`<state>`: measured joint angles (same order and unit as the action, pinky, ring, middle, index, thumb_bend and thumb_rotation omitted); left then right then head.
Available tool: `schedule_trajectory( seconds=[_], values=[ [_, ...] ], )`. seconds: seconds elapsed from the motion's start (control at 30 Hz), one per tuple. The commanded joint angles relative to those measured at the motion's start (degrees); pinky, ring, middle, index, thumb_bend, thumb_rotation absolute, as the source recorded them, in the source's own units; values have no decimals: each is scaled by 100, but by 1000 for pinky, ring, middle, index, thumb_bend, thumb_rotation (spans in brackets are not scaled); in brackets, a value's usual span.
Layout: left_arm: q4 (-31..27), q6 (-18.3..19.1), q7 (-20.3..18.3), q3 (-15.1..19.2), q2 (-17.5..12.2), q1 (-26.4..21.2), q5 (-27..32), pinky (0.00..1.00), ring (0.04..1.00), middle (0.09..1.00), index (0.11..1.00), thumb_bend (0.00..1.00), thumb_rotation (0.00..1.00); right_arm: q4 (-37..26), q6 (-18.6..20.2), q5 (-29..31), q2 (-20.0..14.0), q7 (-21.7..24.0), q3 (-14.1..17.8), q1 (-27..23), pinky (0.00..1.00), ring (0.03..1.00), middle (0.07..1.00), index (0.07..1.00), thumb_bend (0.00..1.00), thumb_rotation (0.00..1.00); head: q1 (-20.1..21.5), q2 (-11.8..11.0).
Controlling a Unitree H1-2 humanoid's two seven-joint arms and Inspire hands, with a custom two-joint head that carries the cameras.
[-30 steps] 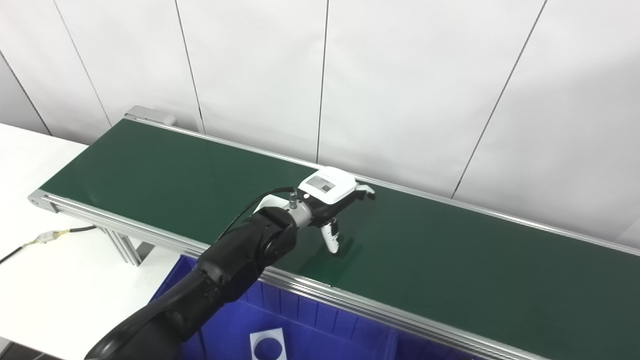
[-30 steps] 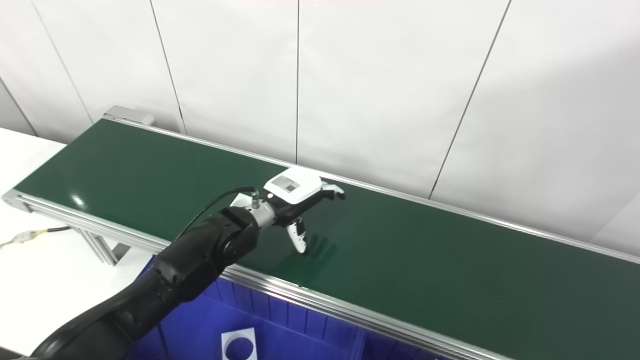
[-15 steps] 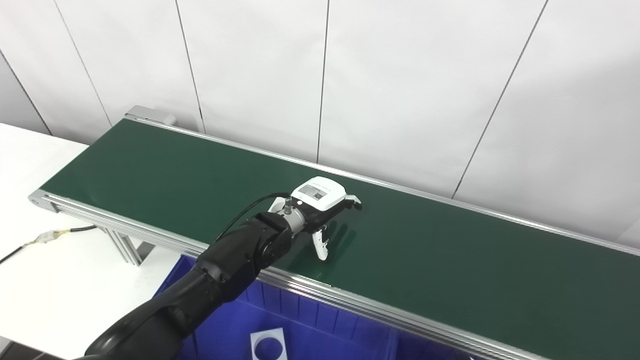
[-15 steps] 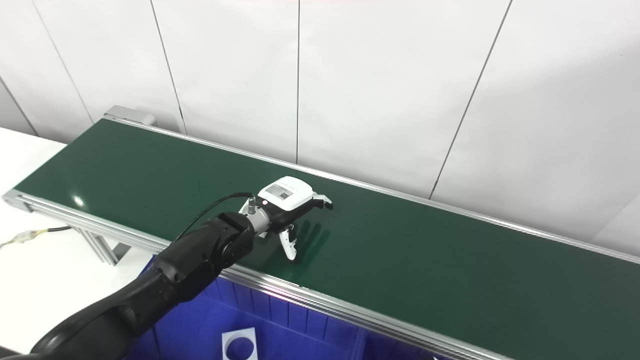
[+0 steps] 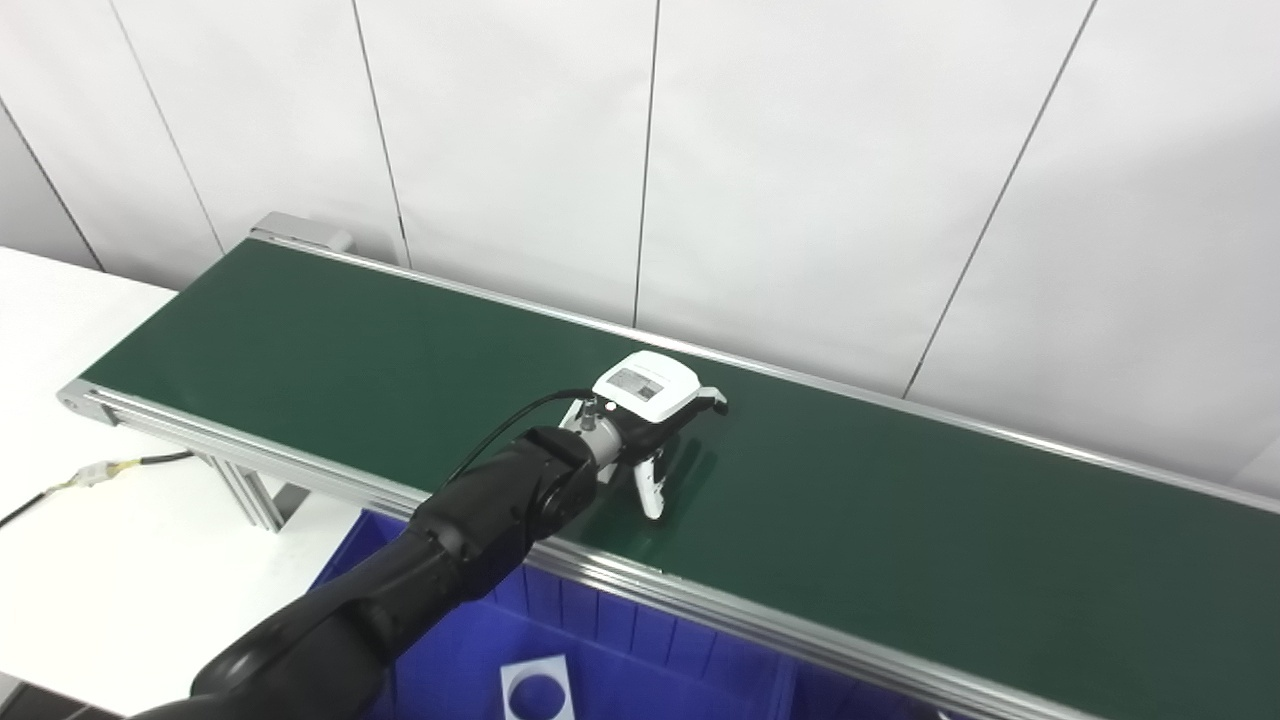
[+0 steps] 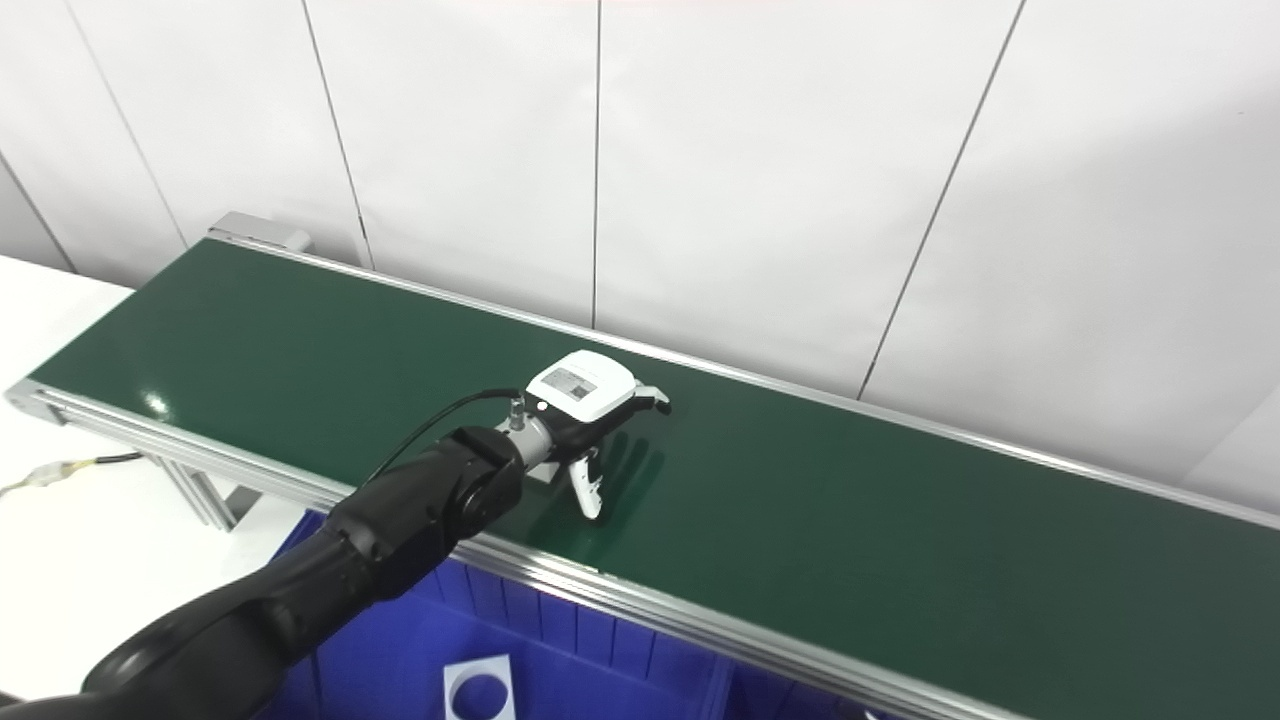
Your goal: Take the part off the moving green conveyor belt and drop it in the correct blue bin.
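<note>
Over the last second I lowered the left hand [image 5: 655, 415], fingers spread and empty, onto the green belt [image 5: 900, 520], where a white part lay partly hidden beneath it.

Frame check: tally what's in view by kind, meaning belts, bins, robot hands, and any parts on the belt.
Green conveyor belt: 1
Blue bins: 2 in view
Robot hand, the left one, fingers apart over the belt: 1
Parts on the belt: 1 visible
White part with a round hole, in the bin: 1
Total: 6
</note>
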<state>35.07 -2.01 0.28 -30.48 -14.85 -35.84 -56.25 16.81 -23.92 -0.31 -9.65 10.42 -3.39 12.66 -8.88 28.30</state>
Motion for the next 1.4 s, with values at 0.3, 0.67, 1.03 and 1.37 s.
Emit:
schedule_trajectory(
  seconds=[0.3,0.67,1.03,1.37],
  values=[
    [-113,252,-127,-103,-116,-267,-46,654,774,827,835,1000,152,-137,-300,46,28,1,21,28,697,794,907,837,1000,380,12,48],
    [-226,419,-243,-95,-75,-248,-53,576,692,776,760,1000,39,-141,-300,97,-3,101,45,24,697,798,913,846,1000,378,1,57],
    [-266,486,-339,-187,-119,-294,-82,595,713,794,774,1000,65,-203,-300,29,-6,6,20,41,691,792,904,843,1000,383,2,71],
    [-213,426,-287,-224,-146,-316,-90,612,723,792,772,1000,74,-227,-300,52,5,27,19,59,694,796,907,843,1000,382,16,77]
  ],
)
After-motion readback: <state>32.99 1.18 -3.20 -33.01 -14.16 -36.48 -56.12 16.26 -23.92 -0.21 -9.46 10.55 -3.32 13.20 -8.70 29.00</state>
